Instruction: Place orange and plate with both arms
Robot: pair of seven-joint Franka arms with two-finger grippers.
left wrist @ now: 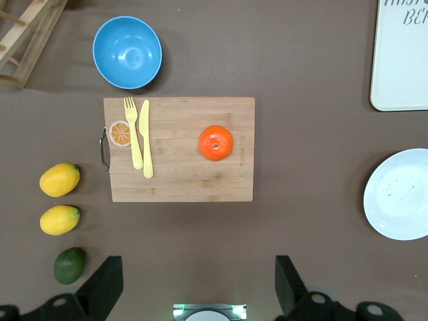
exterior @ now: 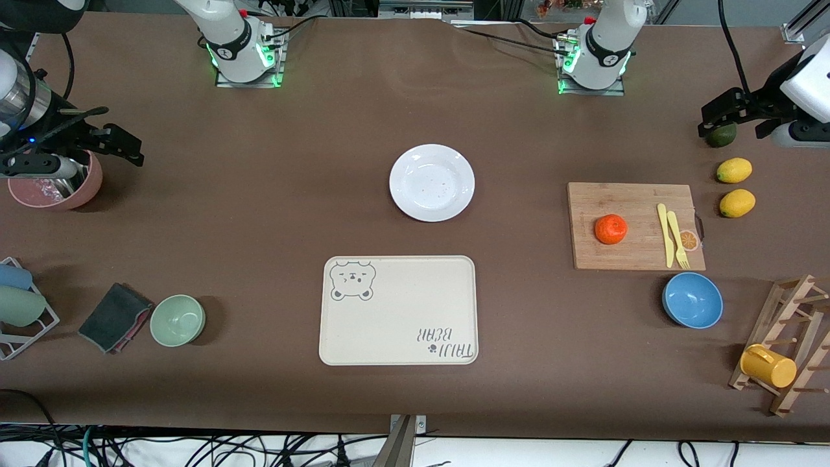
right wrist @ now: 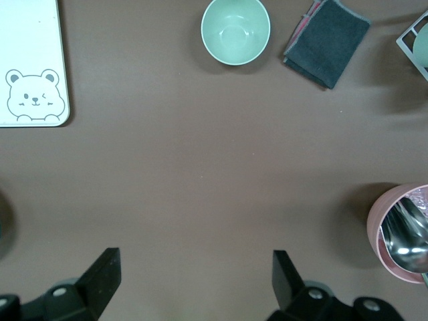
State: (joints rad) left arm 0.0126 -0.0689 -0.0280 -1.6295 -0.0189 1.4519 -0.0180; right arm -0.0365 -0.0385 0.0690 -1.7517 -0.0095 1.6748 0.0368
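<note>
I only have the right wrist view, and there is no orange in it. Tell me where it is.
Observer: The orange sits on the wooden cutting board, toward the left arm's end of the table.
Operator: Now give me the plate.
Observer: The plate lies on the bare table with nothing on it, farther from the front camera than the bear tray.
Operator: Report the left gripper.
Observer: The left gripper is open and holds nothing. It hangs above the table near the dark green fruit, well short of the orange.
</note>
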